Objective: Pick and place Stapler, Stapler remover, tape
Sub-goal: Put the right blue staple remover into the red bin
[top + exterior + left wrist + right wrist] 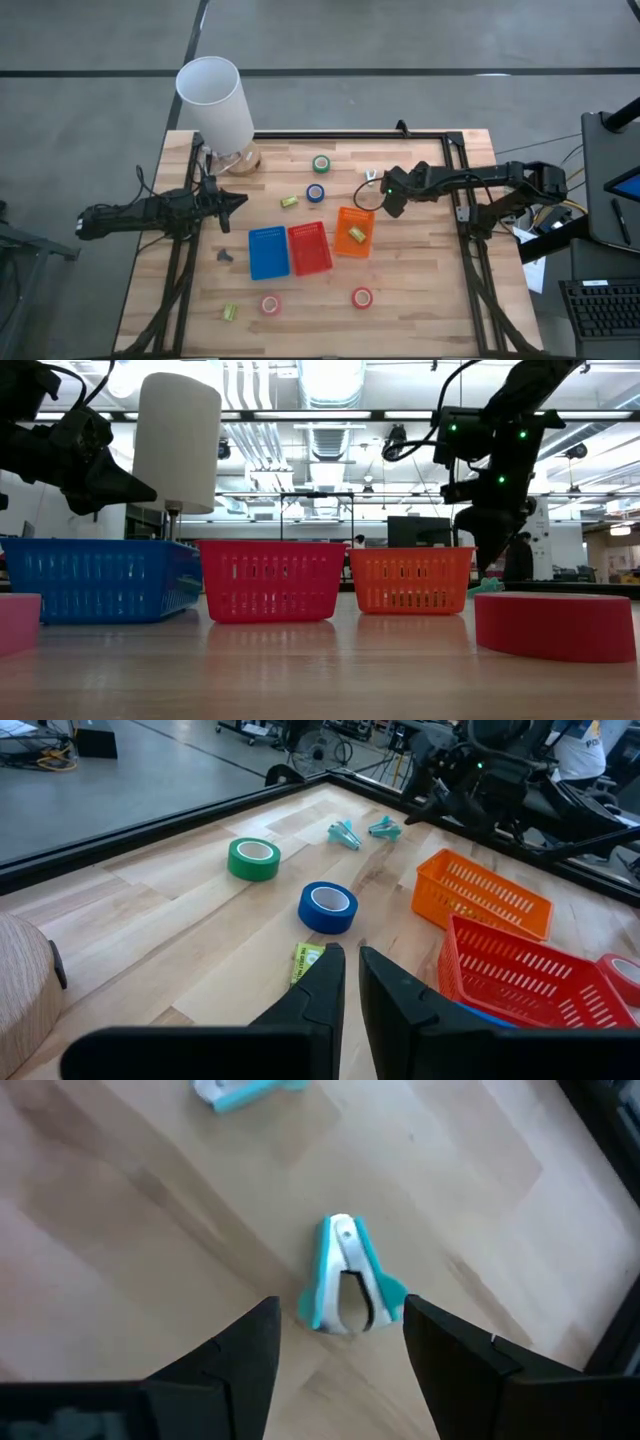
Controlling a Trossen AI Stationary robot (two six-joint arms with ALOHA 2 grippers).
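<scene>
Red tape roll and a pinkish one lie nearest on the wooden table, with blue, red and orange baskets behind them. Farther back, the right gripper hangs with fingers spread around a teal staple remover, not yet clamped. Over on the left, the left gripper is nearly closed and empty, facing the blue tape and green tape.

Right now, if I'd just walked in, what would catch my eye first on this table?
Probably the tall white cylinder at the table's far left corner, then the three baskets side by side mid-table: blue, red, orange. Next, the right gripper, fingers spread, poised over a small teal staple remover on the wood.
</scene>
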